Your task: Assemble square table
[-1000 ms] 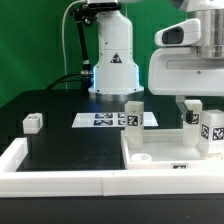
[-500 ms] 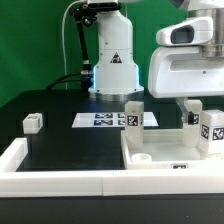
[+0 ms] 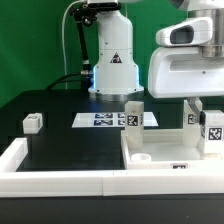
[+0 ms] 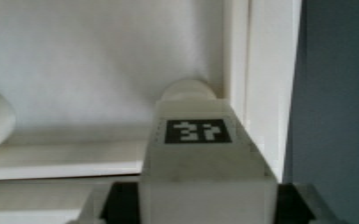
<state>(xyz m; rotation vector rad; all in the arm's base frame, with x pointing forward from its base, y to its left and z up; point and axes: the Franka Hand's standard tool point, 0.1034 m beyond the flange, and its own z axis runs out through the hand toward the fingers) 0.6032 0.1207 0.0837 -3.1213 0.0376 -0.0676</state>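
- Exterior view: large white plastic square slab (image 3: 165, 148) lying at the black tabletop (image 3: 60, 135)'s near corner on the exterior view's right, hemmed by the long white rail (image 3: 60, 170).
- Pinched upright in the two-finger gripper (image 3: 207, 120): a small tagged white plastic leg (image 3: 212, 138), at the slab's side toward the tabletop's edge on the exterior view's right; standing in the slab.
- Another upright white leg (image 3: 133, 113) at the slab's far corner, near enough to be knocked by a wide sideways swing.
- Wrist view: jaws pressed together on the tagged leg (image 4: 201, 130), just beside a raised white edge (image 4: 265, 70); slab's or rail's, cannot tell.
- Leg already stands in its corner hole, being turned to screw it in; hole hidden in both views, so alignment unverifiable.
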